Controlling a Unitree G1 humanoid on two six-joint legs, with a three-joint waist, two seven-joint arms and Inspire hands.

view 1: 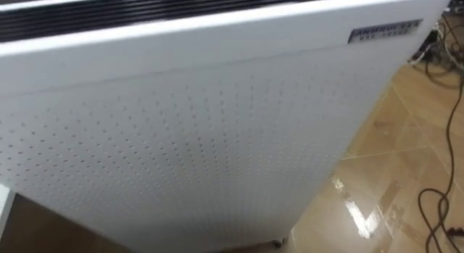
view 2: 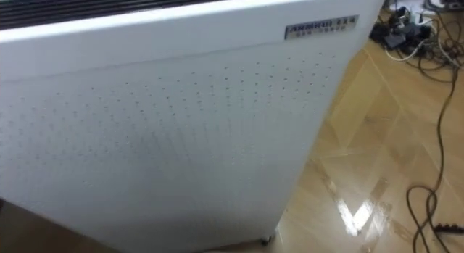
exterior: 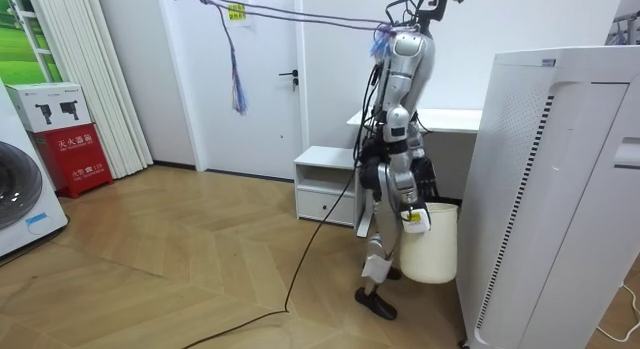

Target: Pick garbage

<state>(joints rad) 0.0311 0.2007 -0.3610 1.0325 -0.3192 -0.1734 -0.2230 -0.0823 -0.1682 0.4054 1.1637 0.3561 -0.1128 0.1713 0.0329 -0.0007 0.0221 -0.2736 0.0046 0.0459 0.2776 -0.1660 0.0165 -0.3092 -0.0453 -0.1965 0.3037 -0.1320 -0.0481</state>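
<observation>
**Closely facing the white unit, bin at the robot's side**

Left eye view: a tall white appliance with a perforated metal front point(view 1: 217, 137) and a dark slatted top stands right before the camera. Glossy wooden floor point(view 1: 406, 159) shows at the right, with thin dark cables point(view 1: 435, 209) lying on it.

Room view: the robot stands upright between a white desk point(exterior: 455, 119) and the appliance, facing the appliance. Its right hand point(exterior: 411, 217) hangs at the rim of a white plastic waste bin point(exterior: 435, 254) just beside its legs. I cannot tell how the fingers are set, or whether they hold the bin. The left hand point(exterior: 425, 177) is a dark shape at waist height, fingers unreadable. I cannot make out any garbage.

Right eye view: a tangle of cables lies at the upper right.
</observation>
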